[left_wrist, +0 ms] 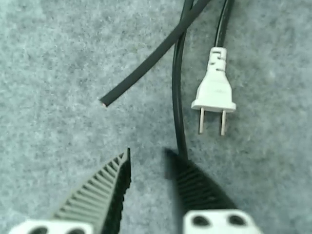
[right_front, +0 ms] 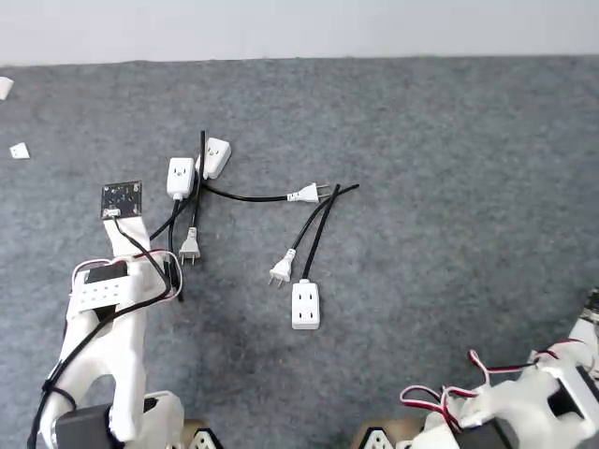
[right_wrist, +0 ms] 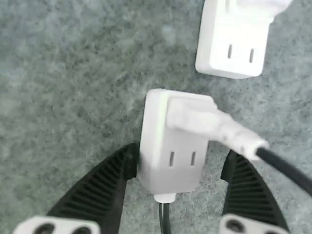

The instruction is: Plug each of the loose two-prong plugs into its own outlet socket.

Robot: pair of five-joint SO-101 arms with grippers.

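My left gripper (left_wrist: 146, 156) is open just above the grey carpet, nothing between its fingers. A loose white two-prong plug (left_wrist: 214, 92) lies ahead, prongs toward me. A black cable (left_wrist: 178, 97) runs to one fingertip, and a cut cable end (left_wrist: 105, 101) lies nearby. My right gripper (right_wrist: 181, 156) is open astride a white outlet socket (right_wrist: 168, 161) with a white plug (right_wrist: 195, 117) in it. A second outlet (right_wrist: 234, 46) lies beyond. The high view shows three loose plugs (right_front: 190, 245) (right_front: 304, 194) (right_front: 281, 269) and three outlets (right_front: 180, 176) (right_front: 215, 157) (right_front: 305, 306).
One arm (right_front: 108, 299) stands at the table's left beside the nearest plug, with a small circuit board (right_front: 122, 198) at its far end. Another arm (right_front: 524, 402) reaches out to the right at the front right corner. White scraps (right_front: 19, 150) lie at the far left. Open carpet spreads right.
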